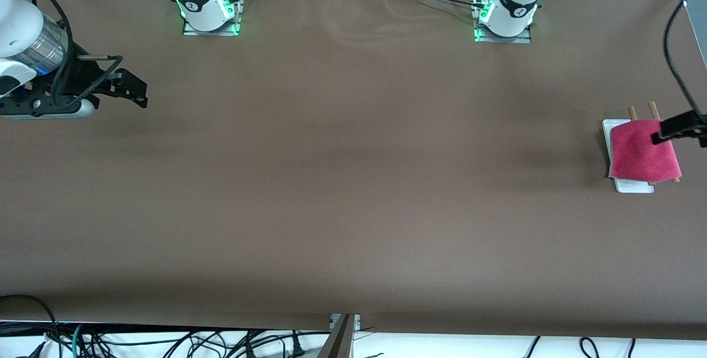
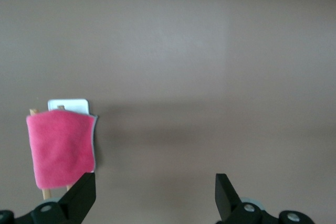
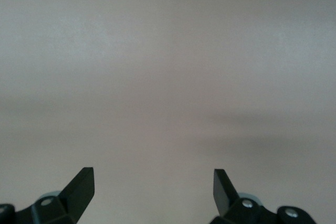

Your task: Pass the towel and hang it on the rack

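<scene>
Towel (image 1: 643,151): pink-red terry cloth with a thin grey hem, draped over the two wooden rods of the rack (image 1: 633,185), covering most of their length; rod ends show bare past the cloth at both edges, and in the left wrist view the towel (image 2: 61,149) hangs smooth with the white base corner (image 2: 68,104) showing beside it. Rack: narrow white rectangular base, two thin parallel light-brown rods, standing on the brown table (image 1: 353,181) at the left arm's end. Left gripper (image 1: 682,129): black, in the air over the towel's edge at the rim of the front view; in its own wrist view the left gripper (image 2: 155,192) has its fingers set wide apart with nothing between them, the towel off to one side of one finger. Right gripper (image 1: 130,88): black, held up over bare table at the right arm's end, well apart from rack and towel, waiting; in its wrist view the right gripper (image 3: 153,190) shows fingers spread wide, holding nothing, bare table beneath.
</scene>
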Available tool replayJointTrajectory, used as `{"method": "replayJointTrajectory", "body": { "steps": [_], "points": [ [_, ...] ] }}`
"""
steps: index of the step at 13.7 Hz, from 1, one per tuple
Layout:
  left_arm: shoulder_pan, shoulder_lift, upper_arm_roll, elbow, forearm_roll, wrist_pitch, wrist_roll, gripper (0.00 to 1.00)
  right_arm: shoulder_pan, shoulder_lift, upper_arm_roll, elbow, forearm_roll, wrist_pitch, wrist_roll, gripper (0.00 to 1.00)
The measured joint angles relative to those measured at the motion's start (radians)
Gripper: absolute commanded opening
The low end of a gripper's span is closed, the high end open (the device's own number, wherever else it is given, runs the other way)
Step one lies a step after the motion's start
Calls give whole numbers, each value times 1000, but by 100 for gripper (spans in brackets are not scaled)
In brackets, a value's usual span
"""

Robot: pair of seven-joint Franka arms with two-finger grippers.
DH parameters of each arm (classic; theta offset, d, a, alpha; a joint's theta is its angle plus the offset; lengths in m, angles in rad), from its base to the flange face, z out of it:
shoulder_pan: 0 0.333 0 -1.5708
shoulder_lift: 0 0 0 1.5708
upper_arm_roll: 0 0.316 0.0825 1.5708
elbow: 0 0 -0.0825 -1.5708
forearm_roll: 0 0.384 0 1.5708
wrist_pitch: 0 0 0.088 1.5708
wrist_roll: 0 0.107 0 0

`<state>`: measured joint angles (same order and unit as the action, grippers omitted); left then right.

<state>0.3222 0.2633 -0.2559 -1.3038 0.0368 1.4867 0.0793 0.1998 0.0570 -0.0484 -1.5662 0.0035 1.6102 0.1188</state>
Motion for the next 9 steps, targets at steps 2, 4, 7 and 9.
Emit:
{"method": "replayJointTrajectory", "body": {
  "steps": [2,4,7,9],
  "points": [
    [-219,-104,210,-113,-54,1,-10,100,0,0,0,0,0,-1,0,100],
    [-339,-220,324,-236,-64,42,-10,100,0,0,0,1,0,-2,0,100],
    [-381,-319,349,-356,-64,110,-11,100,0,0,0,1,0,-3,0,100],
    [-399,-321,337,-365,-64,126,-11,100,0,0,0,2,0,-3,0,100]
  ]
}}
